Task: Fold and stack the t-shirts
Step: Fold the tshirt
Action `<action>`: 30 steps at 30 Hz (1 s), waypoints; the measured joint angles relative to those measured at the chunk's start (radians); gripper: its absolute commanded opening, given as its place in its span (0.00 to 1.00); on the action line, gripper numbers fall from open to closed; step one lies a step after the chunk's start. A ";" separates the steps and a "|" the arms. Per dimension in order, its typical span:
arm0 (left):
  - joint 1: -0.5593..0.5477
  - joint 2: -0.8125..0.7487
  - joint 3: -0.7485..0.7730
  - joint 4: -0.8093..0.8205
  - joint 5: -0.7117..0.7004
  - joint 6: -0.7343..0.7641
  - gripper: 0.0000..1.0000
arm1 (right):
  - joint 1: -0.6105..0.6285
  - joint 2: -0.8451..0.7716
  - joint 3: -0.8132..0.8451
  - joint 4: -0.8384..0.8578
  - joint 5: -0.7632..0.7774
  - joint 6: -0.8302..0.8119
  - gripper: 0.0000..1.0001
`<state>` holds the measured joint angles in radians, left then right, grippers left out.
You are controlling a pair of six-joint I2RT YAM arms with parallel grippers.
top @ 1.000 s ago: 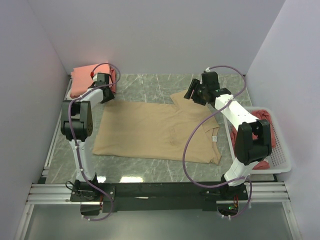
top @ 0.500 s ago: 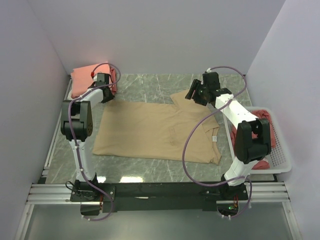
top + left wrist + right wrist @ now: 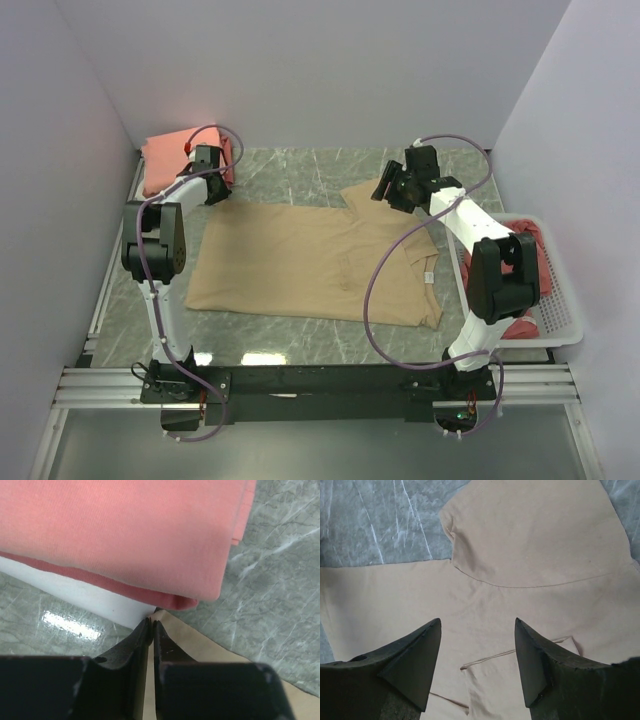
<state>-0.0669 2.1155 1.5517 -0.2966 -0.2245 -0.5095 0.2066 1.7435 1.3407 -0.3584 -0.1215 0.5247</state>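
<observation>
A tan t-shirt (image 3: 310, 260) lies spread flat in the middle of the table. My left gripper (image 3: 212, 187) is at its far left corner, with the jaws shut on that corner (image 3: 151, 622), the tan cloth (image 3: 210, 650) showing around the fingers. Just beyond is a folded stack: salmon-pink tee (image 3: 125, 530) on top, a red one (image 3: 170, 599) and a white one (image 3: 100, 602) under it; the stack also shows at the back left in the top view (image 3: 170, 160). My right gripper (image 3: 386, 190) hovers open and empty (image 3: 477, 625) over the tan shirt's sleeve (image 3: 530, 535).
A white slatted basket (image 3: 560, 320) stands at the right edge with red shirts (image 3: 530, 255) in it, close to the right arm's elbow. Purple cables loop from both arms, the right one over the shirt. Grey walls close in on the left, back and right.
My right gripper has shifted very slightly over the tan shirt's sleeve. The left gripper has stayed at the shirt's corner.
</observation>
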 measured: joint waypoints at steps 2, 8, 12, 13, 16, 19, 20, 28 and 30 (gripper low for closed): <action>0.000 0.000 0.000 0.000 0.000 0.000 0.11 | -0.002 0.000 0.000 0.000 0.000 -0.002 0.67; 0.000 0.000 0.000 -0.005 -0.002 0.000 0.01 | -0.010 0.021 0.000 -0.001 0.001 -0.003 0.67; 0.000 0.000 0.001 -0.004 -0.009 0.000 0.01 | -0.026 0.086 0.042 -0.027 0.015 -0.002 0.68; 0.000 0.000 0.001 -0.003 -0.010 0.000 0.01 | -0.034 0.114 0.066 -0.037 0.023 -0.002 0.68; 0.000 0.000 -0.001 0.002 -0.010 0.000 0.01 | -0.063 0.189 0.133 -0.062 0.044 0.002 0.68; 0.002 -0.006 -0.015 0.009 -0.008 0.000 0.01 | -0.096 0.272 0.218 -0.105 0.084 0.006 0.68; 0.003 -0.008 -0.019 0.013 -0.008 0.000 0.01 | -0.103 0.293 0.243 -0.117 0.094 0.006 0.68; 0.008 -0.013 -0.027 0.047 0.018 -0.008 0.01 | -0.127 0.487 0.529 -0.247 0.185 0.022 0.67; 0.008 -0.014 -0.027 0.049 0.024 -0.008 0.01 | -0.126 0.519 0.573 -0.274 0.196 0.032 0.65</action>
<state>-0.0593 2.1010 1.5242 -0.2474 -0.2005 -0.5175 0.0807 2.2623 1.9141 -0.6323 0.0750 0.5568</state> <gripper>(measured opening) 0.013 0.667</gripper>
